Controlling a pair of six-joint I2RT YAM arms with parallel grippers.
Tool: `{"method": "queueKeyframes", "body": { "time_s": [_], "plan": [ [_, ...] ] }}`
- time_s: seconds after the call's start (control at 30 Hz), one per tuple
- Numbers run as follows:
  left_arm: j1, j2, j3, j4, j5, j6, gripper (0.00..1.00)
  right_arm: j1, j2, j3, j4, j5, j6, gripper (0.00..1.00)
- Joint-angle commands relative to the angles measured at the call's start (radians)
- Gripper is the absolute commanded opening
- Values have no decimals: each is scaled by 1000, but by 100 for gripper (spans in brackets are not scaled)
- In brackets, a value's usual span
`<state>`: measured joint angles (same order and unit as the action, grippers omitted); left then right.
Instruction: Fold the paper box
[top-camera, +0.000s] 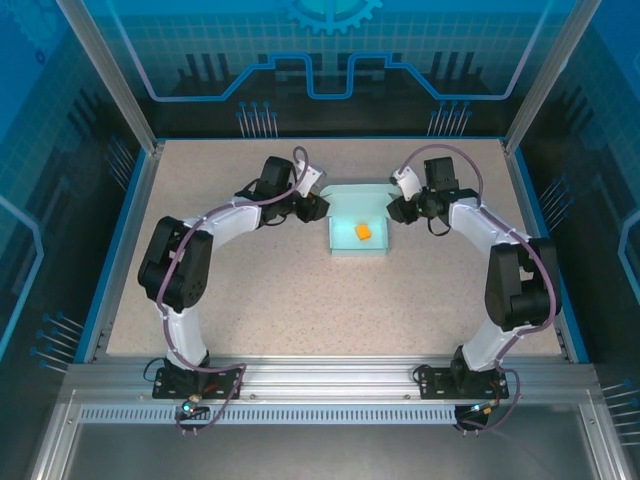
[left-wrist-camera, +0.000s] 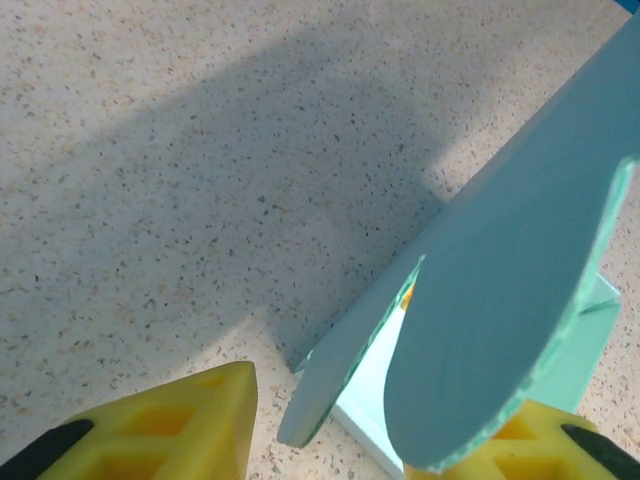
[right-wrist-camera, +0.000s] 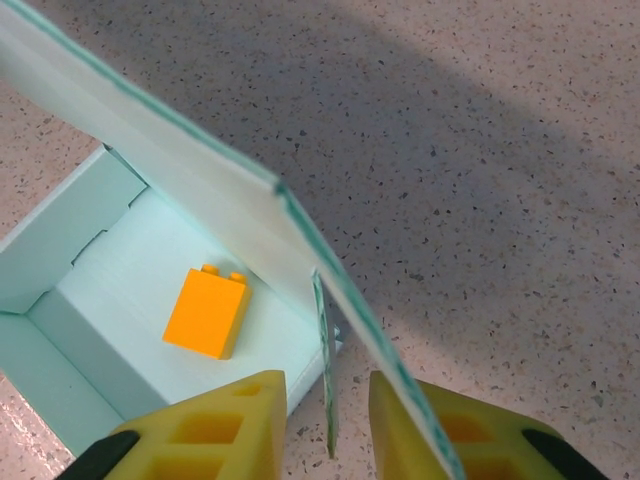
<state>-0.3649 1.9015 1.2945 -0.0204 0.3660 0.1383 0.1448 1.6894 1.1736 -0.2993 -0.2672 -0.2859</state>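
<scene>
From where I stand, the small light blue paper box of thin card (top-camera: 357, 251) sits open-topped on the speckled beige counter (top-camera: 300, 300), directly between the two hands. A little orange toy brick (top-camera: 363, 232) lies on its floor. The left hand (top-camera: 318, 208) is raised at the left end of the box's lifted lid and the right hand (top-camera: 395, 210) is raised at its right end. Seen from the left wrist, that hand's yellow fingers (left-wrist-camera: 180, 425) stand wide apart and pinch nothing. A flap of the box's raised lid stands in the gap between them. A rounded flap leans out over the finger on the right of that view and hides its tip. Seen from the right wrist, the yellow fingers (right-wrist-camera: 230, 420) sit closer together, though a gap shows between them. A thin card tab stands edge-on in that gap, touching neither finger as far as I can see. A long flap slants just ahead of the fingertips and crosses over the right-side finger. Ahead and to the left of that hand the box's inside lies open, with the brick resting flat near the closest wall.
</scene>
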Motion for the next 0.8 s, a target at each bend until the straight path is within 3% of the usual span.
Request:
{"method": "queueKeyframes", "body": {
  "time_s": [0.0, 0.33, 0.77],
  "plan": [
    [-4, 16, 38, -25, 23, 25, 38, -2, 16, 34, -21, -24, -5, 26],
    [-8, 19, 44, -23, 25, 20, 26, -1, 13, 33, -19, -32, 0, 15],
    [-15, 33, 77, -72, 27, 47, 19, 6, 15, 42, -36, -32, -7, 8]
  ]
}}
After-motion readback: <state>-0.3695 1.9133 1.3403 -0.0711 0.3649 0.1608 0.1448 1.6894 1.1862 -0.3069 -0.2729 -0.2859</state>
